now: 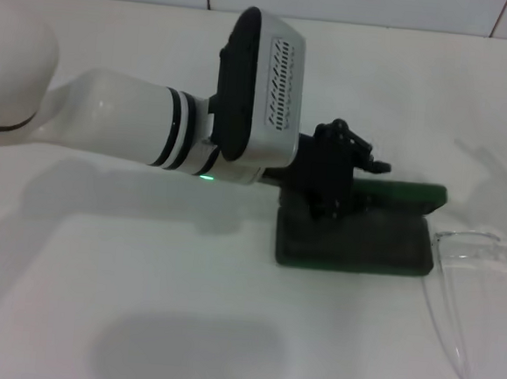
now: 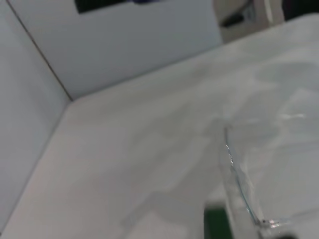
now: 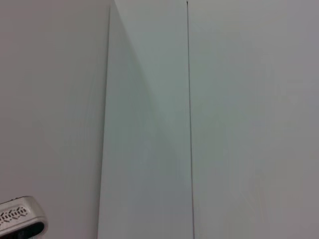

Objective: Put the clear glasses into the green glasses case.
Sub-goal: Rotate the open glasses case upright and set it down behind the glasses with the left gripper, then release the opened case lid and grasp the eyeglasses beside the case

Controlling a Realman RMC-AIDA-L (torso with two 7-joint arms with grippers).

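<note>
The left gripper (image 1: 338, 174) hovers over the open green case (image 1: 355, 241); I cannot tell how far open it is. The clear glasses (image 1: 473, 251) lie on the counter (image 1: 139, 303) just right of the case, arms pointing toward the robot.

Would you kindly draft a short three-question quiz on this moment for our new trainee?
1. True or false: the clear glasses already lie inside the green glasses case.
2. Which gripper is over the case? A) left gripper B) right gripper C) both
3. Fill in: on the white table, the glasses lie to the robot's ____ of the case.

Key:
1. False; they lie on the table beside the open case, one clear arm stretching toward the robot.
2. A; the left arm reaches across from the robot's left, and the right gripper shows in no view.
3. right.
</note>
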